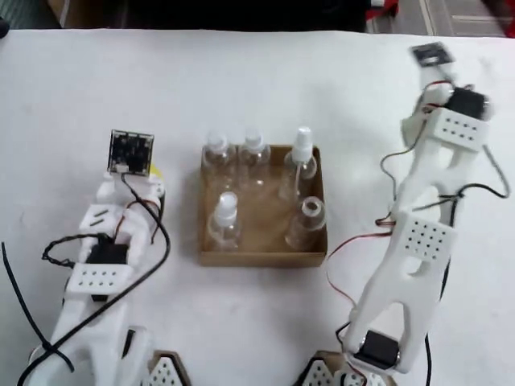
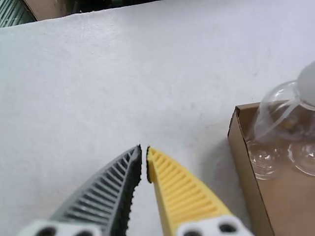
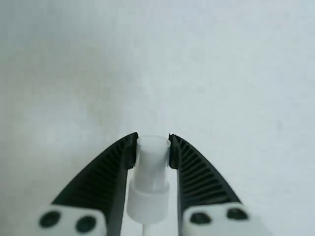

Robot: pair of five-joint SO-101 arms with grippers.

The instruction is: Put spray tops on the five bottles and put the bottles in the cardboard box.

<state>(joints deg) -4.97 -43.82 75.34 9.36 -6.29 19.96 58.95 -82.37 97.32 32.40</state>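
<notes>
While five clear plastic bottles (image 1: 225, 225) stand inside the shallow brown cardboard box (image 1: 261, 259) at table centre, the tools list as follows. Right gripper (image 3: 152, 142): black jaws clamped on a white plastic spray top (image 3: 150, 169), over the white table (image 1: 241, 80), well apart from the box. Left gripper (image 2: 143, 153): grey and yellow jaws closed together, empty, near the box's left wall.

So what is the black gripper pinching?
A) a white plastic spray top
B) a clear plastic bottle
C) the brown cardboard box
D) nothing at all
A: in the right wrist view, the right gripper is shut on a white plastic spray top, gripping its head from both sides.
</notes>
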